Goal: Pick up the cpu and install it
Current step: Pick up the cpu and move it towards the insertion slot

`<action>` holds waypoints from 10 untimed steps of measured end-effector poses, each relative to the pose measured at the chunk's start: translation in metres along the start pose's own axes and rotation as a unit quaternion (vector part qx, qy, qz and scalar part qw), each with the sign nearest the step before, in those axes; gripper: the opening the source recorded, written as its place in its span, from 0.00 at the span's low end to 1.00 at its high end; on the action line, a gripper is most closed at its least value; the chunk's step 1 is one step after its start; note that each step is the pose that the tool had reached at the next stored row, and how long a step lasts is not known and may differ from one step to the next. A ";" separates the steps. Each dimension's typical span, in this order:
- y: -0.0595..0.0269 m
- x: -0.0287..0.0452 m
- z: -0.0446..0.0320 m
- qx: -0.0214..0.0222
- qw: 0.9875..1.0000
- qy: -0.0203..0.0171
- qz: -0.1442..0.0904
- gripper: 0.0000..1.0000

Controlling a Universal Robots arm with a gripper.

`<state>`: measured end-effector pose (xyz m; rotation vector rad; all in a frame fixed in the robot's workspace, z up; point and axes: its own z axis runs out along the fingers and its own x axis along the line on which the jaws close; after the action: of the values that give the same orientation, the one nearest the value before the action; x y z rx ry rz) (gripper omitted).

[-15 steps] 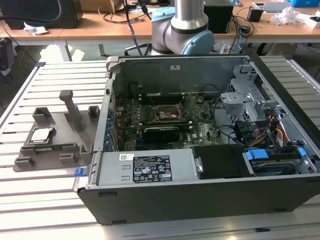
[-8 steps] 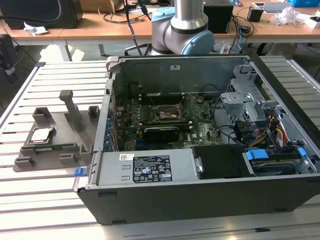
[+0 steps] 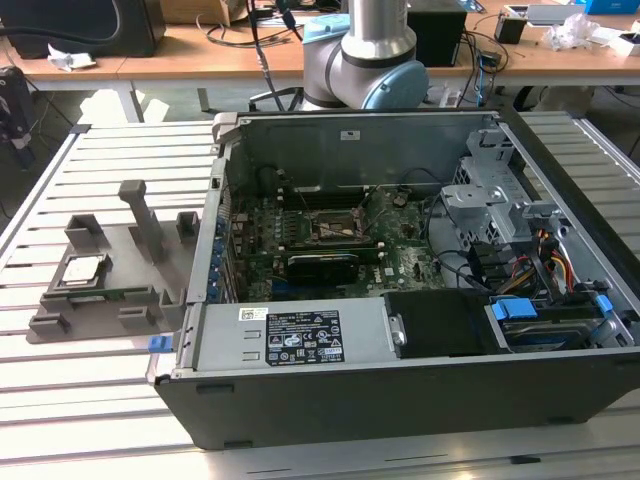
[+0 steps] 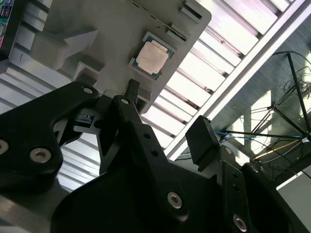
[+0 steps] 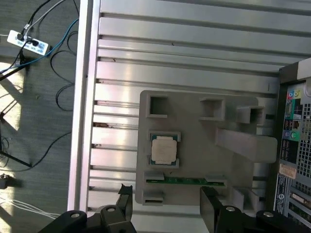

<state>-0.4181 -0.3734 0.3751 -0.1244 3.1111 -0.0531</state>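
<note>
While the cpu (image 3: 82, 270) lies flat near the edge of the gray tray (image 3: 118, 252) on the exterior view's left, the computer (image 3: 400, 400) stands just beside its other edge. The claw (image 5: 165, 193) hangs above the tray, spread open, holding nothing.

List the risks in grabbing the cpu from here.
1. The cpu lies low in a pocket of the gray fixture; the open gripper could strike the pocket rim or the green strip beside it.
2. It is thin and flat, so it may slip or tilt.
3. The socket sits inside the case among cables, which might snag.
</note>
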 end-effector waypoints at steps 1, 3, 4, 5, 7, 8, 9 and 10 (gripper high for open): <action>0.0000 0.0000 0.0001 0.000 1.000 0.000 0.000 0.66; 0.0001 0.0000 0.0011 0.000 1.000 0.000 0.000 0.66; 0.0001 0.0001 0.0016 0.000 1.000 0.000 0.000 0.66; 0.0001 0.0001 0.0024 0.000 1.000 0.000 0.000 0.66; 0.0001 0.0001 0.0038 0.000 1.000 0.000 0.000 0.66; 0.0001 0.0001 0.0042 0.000 1.000 0.000 0.000 0.66; 0.0002 0.0001 0.0045 0.000 1.000 0.000 0.000 0.66; 0.0002 0.0001 0.0048 0.000 1.000 0.000 0.000 0.66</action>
<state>-0.4182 -0.3734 0.3703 -0.1245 3.1112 -0.0532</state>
